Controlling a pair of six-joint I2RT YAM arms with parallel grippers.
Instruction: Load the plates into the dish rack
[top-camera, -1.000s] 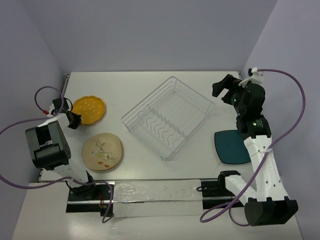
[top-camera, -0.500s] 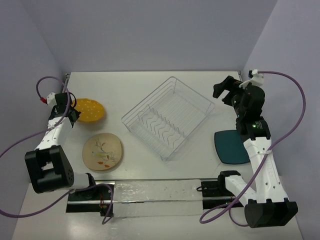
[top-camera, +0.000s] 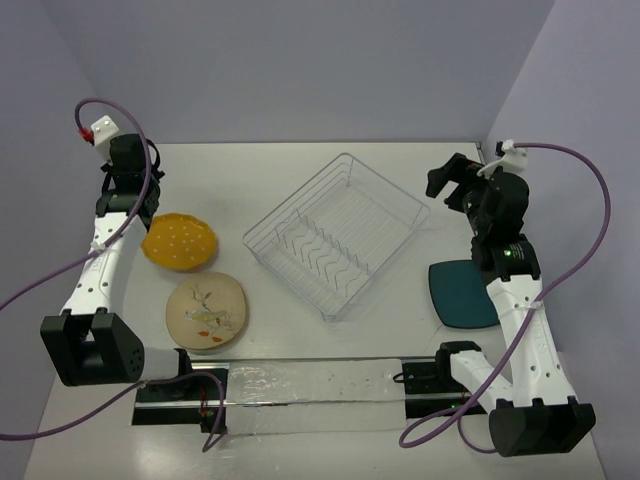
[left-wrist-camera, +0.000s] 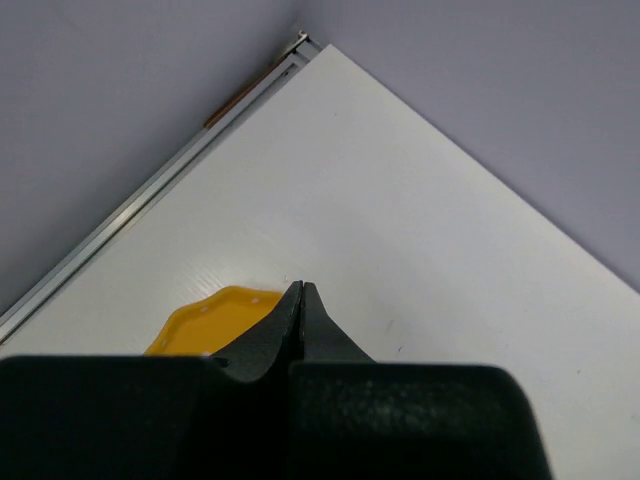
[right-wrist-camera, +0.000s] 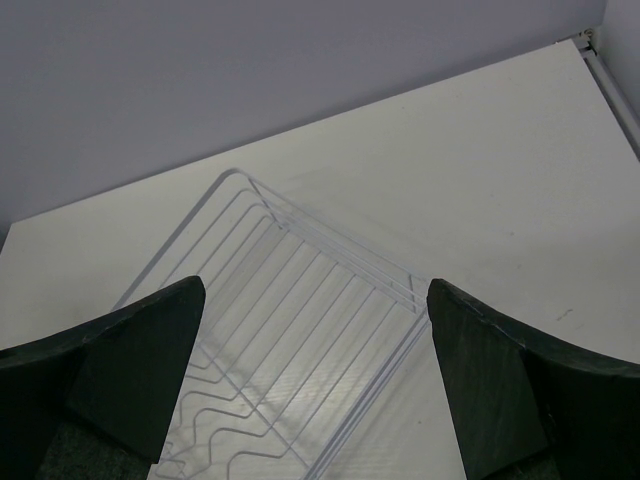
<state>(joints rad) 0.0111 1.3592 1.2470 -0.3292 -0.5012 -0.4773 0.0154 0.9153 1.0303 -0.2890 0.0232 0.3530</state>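
Left arm (top-camera: 100, 270) is swinging up higher than a second ago, left gripper (left-wrist-camera: 302, 300) shut on nothing, the orange plate (top-camera: 182, 243) lying on the table. I'd be turning it upright before reaching the dish rack (top-camera: 345, 158) mid-table, aiming between prongs (top-camera: 320, 255); right gripper (right-wrist-camera: 315, 300) is idling wide open.

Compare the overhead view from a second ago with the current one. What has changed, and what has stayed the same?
The left arm unfolded and rose toward the back-left corner. Its left gripper is shut on nothing; the orange plate has shifted slightly nearer the beige plate. The right gripper stays open by the dish rack. The rack and teal plate are unmoved; the beige plate has shifted slightly to the front.
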